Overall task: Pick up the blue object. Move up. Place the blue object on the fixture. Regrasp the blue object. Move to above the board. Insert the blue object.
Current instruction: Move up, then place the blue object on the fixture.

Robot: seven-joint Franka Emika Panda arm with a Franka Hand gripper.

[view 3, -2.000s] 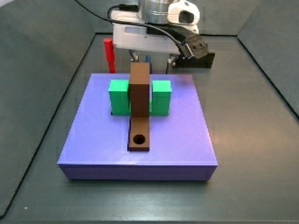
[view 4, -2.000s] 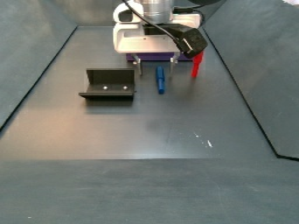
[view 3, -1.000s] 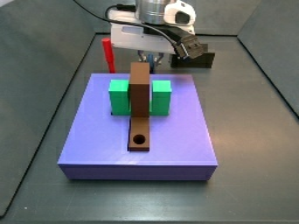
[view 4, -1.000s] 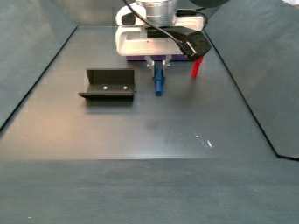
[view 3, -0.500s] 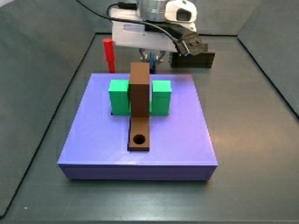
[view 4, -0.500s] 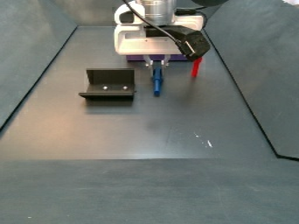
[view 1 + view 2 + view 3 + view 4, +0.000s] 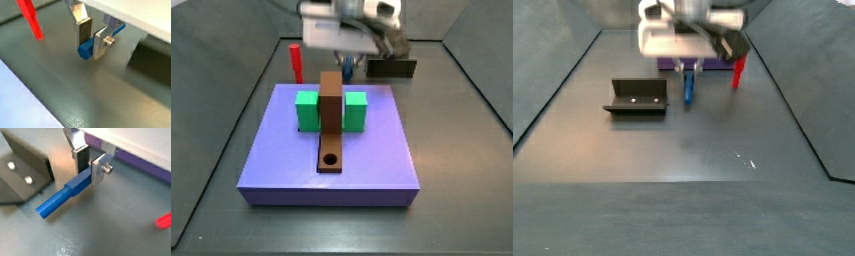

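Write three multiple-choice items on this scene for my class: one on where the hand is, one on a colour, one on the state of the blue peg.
1. Where is the hand?
A. Over the brown bar's hole
B. Down by the floor beside the fixture, behind the board
C. Resting on a green block

2. What colour is the upright peg near the hand?
A. Red
B. Yellow
C. White

3. What is the state of the blue object?
A. Standing in the board's hole
B. Lying in the fixture's recess
C. Between the hand's fingers, lying level

Answers:
1 B: both side views show the hand low behind the board, with the fixture alongside.
2 A: both side views show a red peg.
3 C: both wrist views show the silver plates on either side of the blue object, its free end sticking out sideways.
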